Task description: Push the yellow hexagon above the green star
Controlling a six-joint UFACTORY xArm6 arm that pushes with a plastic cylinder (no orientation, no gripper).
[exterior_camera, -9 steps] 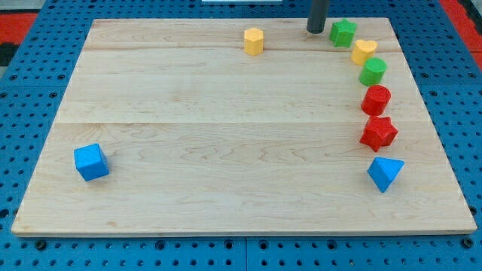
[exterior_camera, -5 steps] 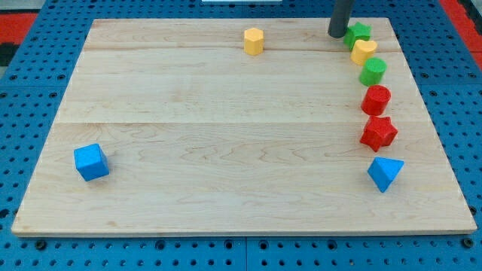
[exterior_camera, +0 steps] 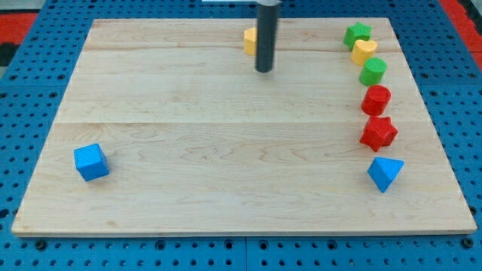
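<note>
My tip (exterior_camera: 263, 70) rests on the tabletop (exterior_camera: 226, 150) just below-right of the yellow hexagon (exterior_camera: 249, 40), holding nothing, so the approach seems underway; next it likely must get left of it to push toward the green star (exterior_camera: 357, 33).

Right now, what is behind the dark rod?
The yellow hexagon: only its left part shows beside the rod; the rest is covered. My tip sits just below it.

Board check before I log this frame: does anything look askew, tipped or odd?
Nothing stands out. Six blocks curve down the view's right, from the green star to the blue one; a blue cube sits alone at bottom left. My tip partly hides the yellow hexagon.
</note>
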